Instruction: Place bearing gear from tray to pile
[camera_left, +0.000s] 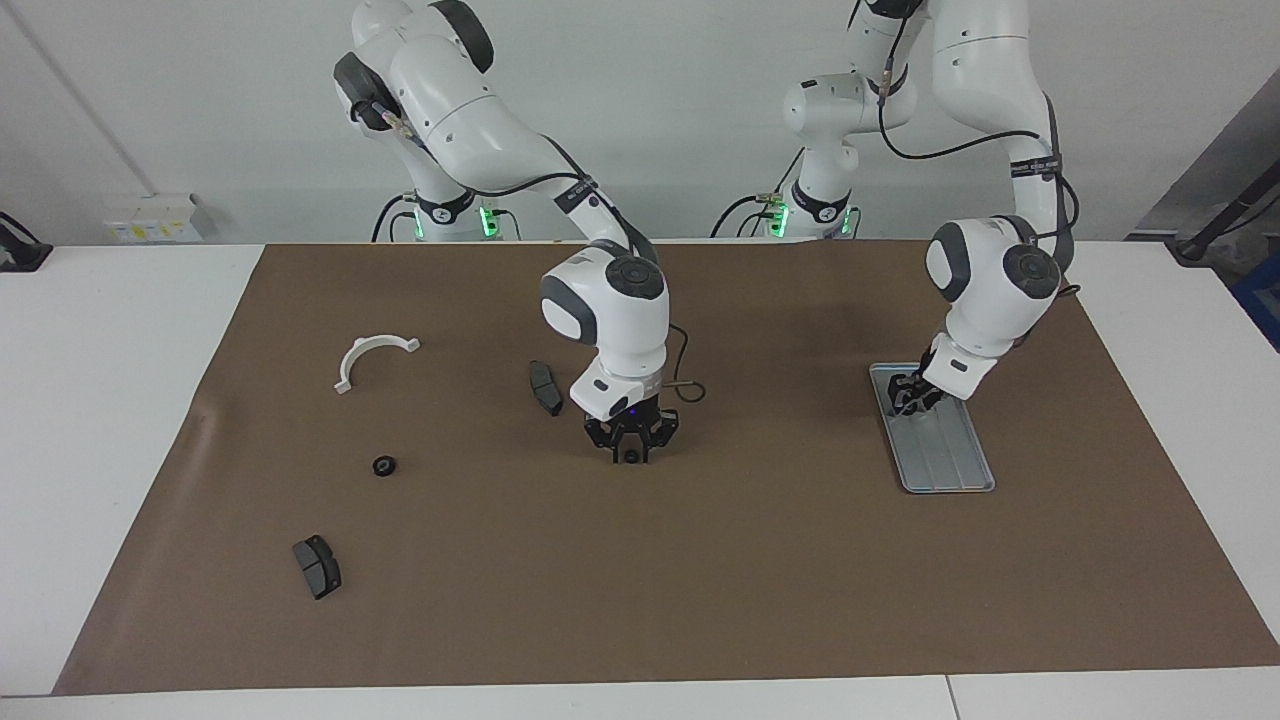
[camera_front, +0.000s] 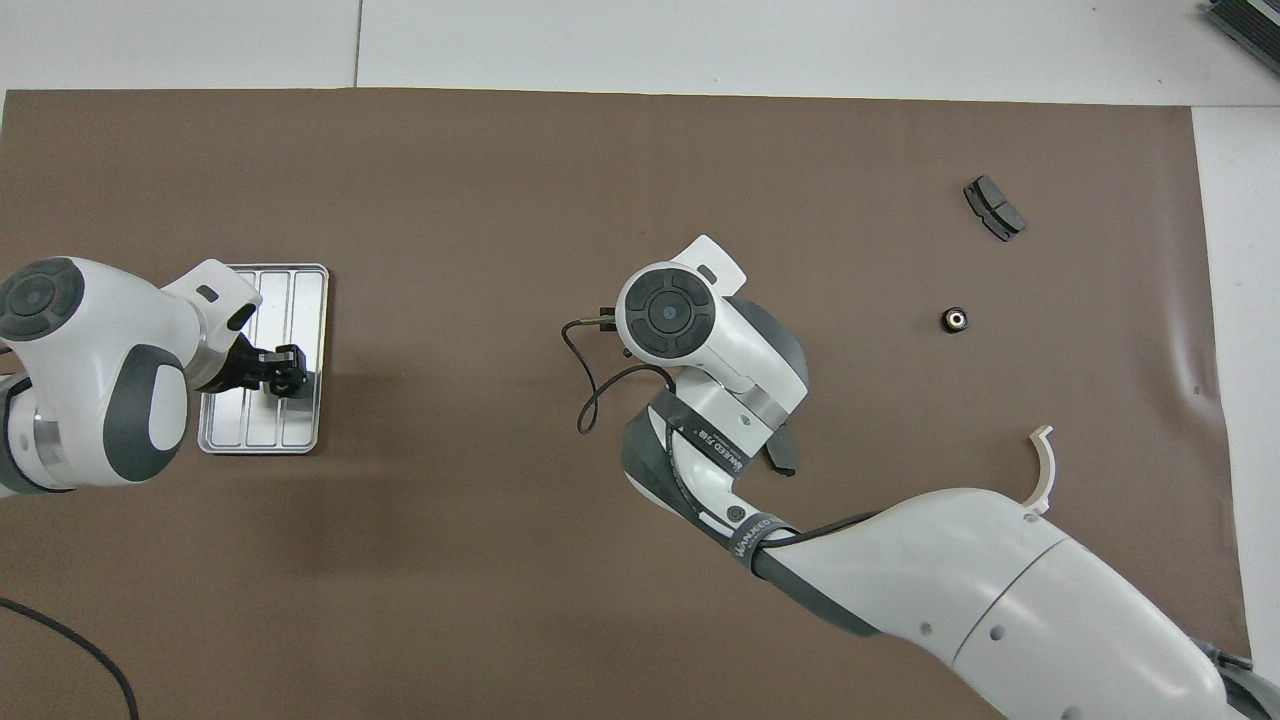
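Observation:
The silver ridged tray (camera_left: 948, 458) (camera_front: 300, 290) lies toward the left arm's end of the mat. My left gripper (camera_left: 908, 395) (camera_front: 280, 368) is down in the tray's end nearer the robots, right at a small black bearing gear (camera_front: 284, 381) that it partly covers. At the middle of the mat my right gripper (camera_left: 632, 450) is closing on another small black gear (camera_left: 632, 457), low at the mat. In the overhead view its own wrist hides it. The pile's parts are scattered toward the right arm's end.
The pile holds a white semicircular bracket (camera_left: 370, 355) (camera_front: 1043, 465), a black gear (camera_left: 384, 466) (camera_front: 956, 320) and two dark brake pads (camera_left: 317, 566) (camera_left: 545, 387). A brown mat (camera_left: 760, 580) covers the table. A black cable (camera_front: 585, 385) loops beside the right wrist.

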